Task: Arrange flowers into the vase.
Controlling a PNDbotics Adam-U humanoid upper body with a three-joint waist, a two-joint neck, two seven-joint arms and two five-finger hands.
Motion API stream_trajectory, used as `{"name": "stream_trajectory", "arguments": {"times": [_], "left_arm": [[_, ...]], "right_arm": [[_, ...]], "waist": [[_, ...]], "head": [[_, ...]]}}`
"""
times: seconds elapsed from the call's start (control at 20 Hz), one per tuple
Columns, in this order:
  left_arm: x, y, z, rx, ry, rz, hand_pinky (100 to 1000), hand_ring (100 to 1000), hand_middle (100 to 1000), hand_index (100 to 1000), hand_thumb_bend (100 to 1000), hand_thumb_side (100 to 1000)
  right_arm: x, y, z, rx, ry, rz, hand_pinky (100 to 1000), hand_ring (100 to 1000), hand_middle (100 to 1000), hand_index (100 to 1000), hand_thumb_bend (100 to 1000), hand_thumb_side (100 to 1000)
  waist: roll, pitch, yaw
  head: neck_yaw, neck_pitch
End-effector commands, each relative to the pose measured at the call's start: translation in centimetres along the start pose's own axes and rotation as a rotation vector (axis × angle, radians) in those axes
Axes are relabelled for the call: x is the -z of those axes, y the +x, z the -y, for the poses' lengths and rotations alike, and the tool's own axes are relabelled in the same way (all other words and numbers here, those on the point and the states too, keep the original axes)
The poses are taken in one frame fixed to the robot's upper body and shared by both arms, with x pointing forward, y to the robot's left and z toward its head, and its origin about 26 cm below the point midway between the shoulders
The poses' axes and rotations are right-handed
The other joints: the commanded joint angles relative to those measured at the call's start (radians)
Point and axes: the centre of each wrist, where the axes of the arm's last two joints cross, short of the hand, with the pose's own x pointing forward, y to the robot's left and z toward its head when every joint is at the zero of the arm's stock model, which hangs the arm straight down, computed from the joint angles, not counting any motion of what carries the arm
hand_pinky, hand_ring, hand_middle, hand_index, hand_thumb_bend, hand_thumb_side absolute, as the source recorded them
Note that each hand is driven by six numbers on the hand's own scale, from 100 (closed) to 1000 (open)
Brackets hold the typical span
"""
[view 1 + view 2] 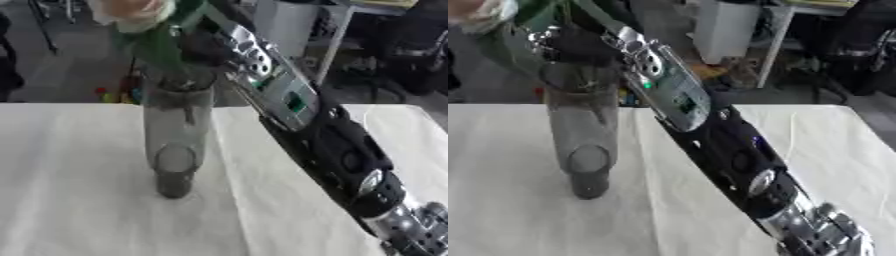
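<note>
A: Bright or dim?
B: Even and soft. The bench [79, 210] cloth glares pale, with a faint shadow beside the vase [178, 145].
A: Sharp?
B: No. The flower [131, 12] smears, the background stays hazy.

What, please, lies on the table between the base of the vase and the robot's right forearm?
Only bare white tablecloth lies between the vase base and the right forearm, crossed by one crease; the left eye view shows it best.
</note>
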Motion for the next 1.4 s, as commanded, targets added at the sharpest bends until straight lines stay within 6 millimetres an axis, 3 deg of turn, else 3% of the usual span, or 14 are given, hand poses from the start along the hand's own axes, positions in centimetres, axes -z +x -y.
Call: {"name": "stream_trajectory", "arguments": {"times": [0.05,0.35,0.55,0.75,1.05,1.4], "left_arm": [[0.5,0.5,0.0,0.008,-0.014,0.018,861,806,875,918,100,852],[0.5,0.5,0.0,0.007,-0.016,0.014,862,807,876,918,100,854],[0.5,0.5,0.0,0.008,-0.014,0.012,862,807,876,918,100,854],[0.3,0.5,-0.1,0.012,-0.01,0.009,862,808,876,918,100,853],[0.1,0.5,-0.3,0.016,-0.003,-0.002,862,808,876,918,100,853],[-0.1,0.5,-0.5,0.018,0.004,-0.008,861,808,874,918,100,850]], "right_arm": [[-0.1,0.7,1.6,-0.058,0.011,-0.011,800,618,478,1000,346,660],[-0.6,0.1,2.0,-0.063,0.011,-0.065,821,649,495,1000,329,685],[-0.8,-0.1,2.5,-0.074,0.051,-0.105,895,741,596,1000,441,822],[-0.9,0.2,3.4,-0.131,0.168,-0.146,937,840,722,1000,543,885],[-1.7,0.3,5.1,-0.16,0.326,-0.239,964,894,781,1000,539,877],[-3.0,-0.1,5.9,-0.171,0.474,-0.35,962,922,811,1000,484,800]], "waist": [[0.004,-0.029,0.0],[0.003,-0.03,-0.006],[0.003,-0.03,-0.009],[0.003,-0.035,-0.012],[0.005,-0.048,-0.028],[0.013,-0.064,-0.047]], "head": [[0.003,-0.001],[0.019,0.012],[0.039,0.031],[0.037,0.03],[0.037,0.023],[0.038,0.023]]}}
